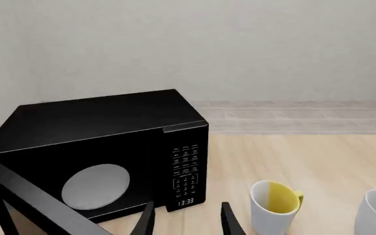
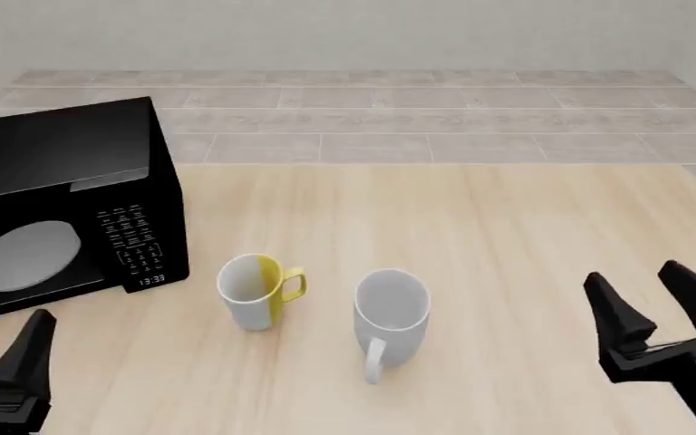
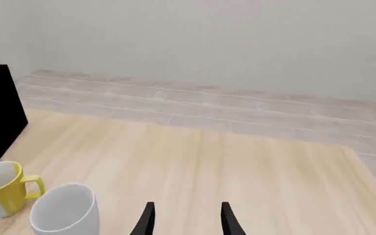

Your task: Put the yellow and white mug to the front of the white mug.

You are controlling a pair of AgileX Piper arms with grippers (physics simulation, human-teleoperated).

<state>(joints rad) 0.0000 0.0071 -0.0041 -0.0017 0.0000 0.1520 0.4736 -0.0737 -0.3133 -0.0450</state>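
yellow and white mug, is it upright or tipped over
Upright. The yellow and white mug stands on its base on the table, open rim facing up, yellow handle out to the side.

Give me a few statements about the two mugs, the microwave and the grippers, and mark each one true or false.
1. The yellow and white mug stands upright on the table. True.
2. The white mug lies on its side. False: it stands upright, handle toward the camera.
3. The right gripper holds the yellow and white mug. False: it is open and empty, off to the right.
4. The microwave sits left of both mugs. True.
5. The left gripper is open. True.
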